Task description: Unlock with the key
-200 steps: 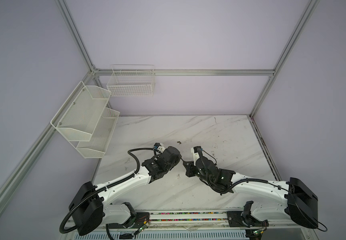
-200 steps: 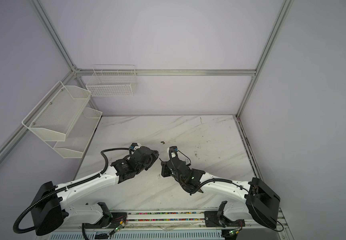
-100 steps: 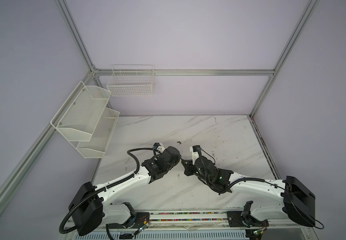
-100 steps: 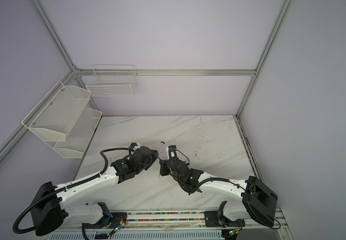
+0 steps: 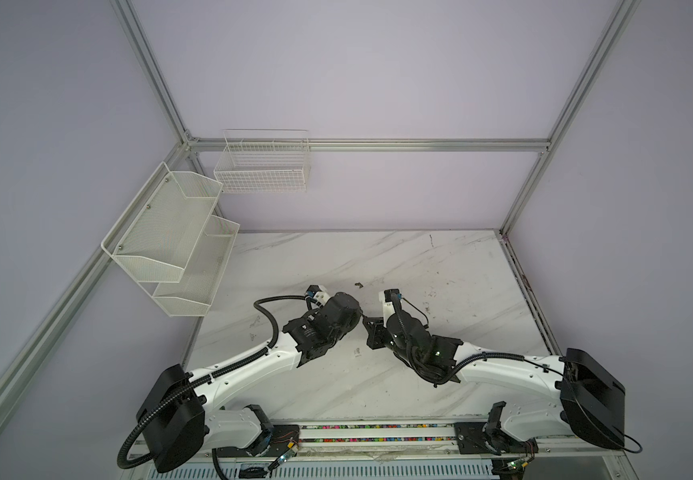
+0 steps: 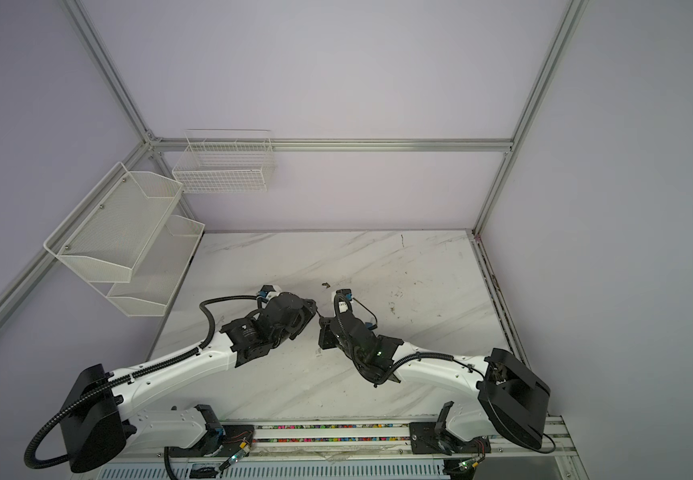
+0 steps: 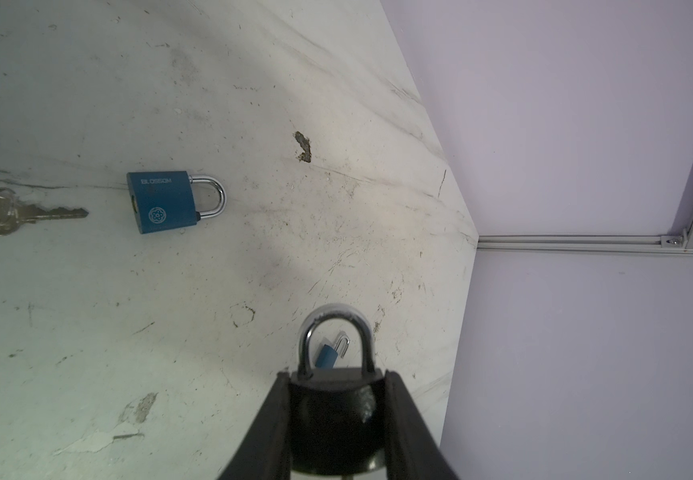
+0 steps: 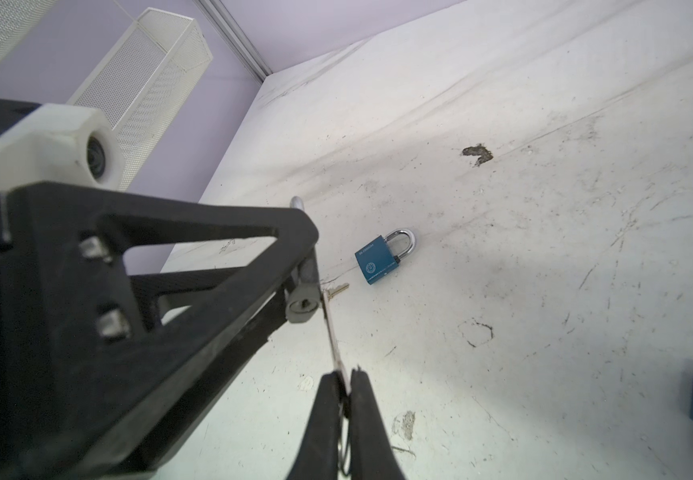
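Left claw (image 7: 336, 377) clamps black padlock (image 7: 332, 411); right claw (image 8: 343, 375) pinches key (image 8: 333, 336) beside its keyhole (image 8: 303, 306).

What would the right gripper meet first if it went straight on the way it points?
The key in the right gripper leads; its tip would likely meet the padlock held in the left gripper, at its keyhole end. The tip looks just beside the keyhole, though depth is unclear.

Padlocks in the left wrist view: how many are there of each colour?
Blue: 2, the near blue padlock and the far blue padlock.
Black: 1, the black padlock held by the left gripper.
Total: 3.
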